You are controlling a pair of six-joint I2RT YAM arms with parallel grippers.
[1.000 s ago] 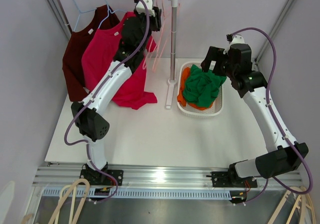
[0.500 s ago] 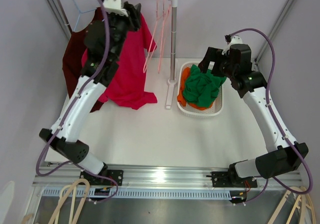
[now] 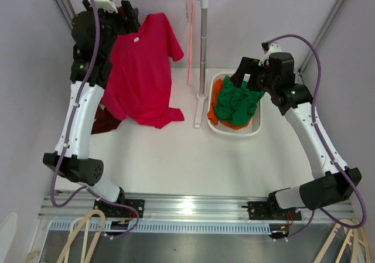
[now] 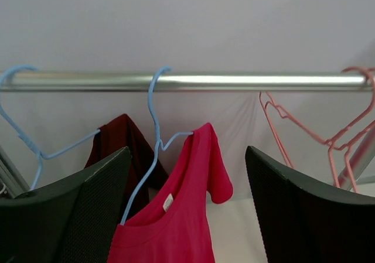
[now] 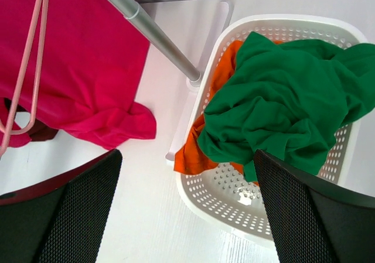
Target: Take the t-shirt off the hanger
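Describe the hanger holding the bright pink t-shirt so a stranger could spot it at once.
Find the metal rail at the table's back. Two blue wire hangers hook over it; take the right-hand hanger, under the pink t-shirt. Its blue neighbour carries a dark maroon garment, and the pink hangers farther right hang bare.

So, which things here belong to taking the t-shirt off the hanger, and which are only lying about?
For the job: pink t-shirt, its blue hanger, rail, open left pincer facing them.
Lying about: dark red garment, empty pink hangers, white basket, green garment and orange garment in it.
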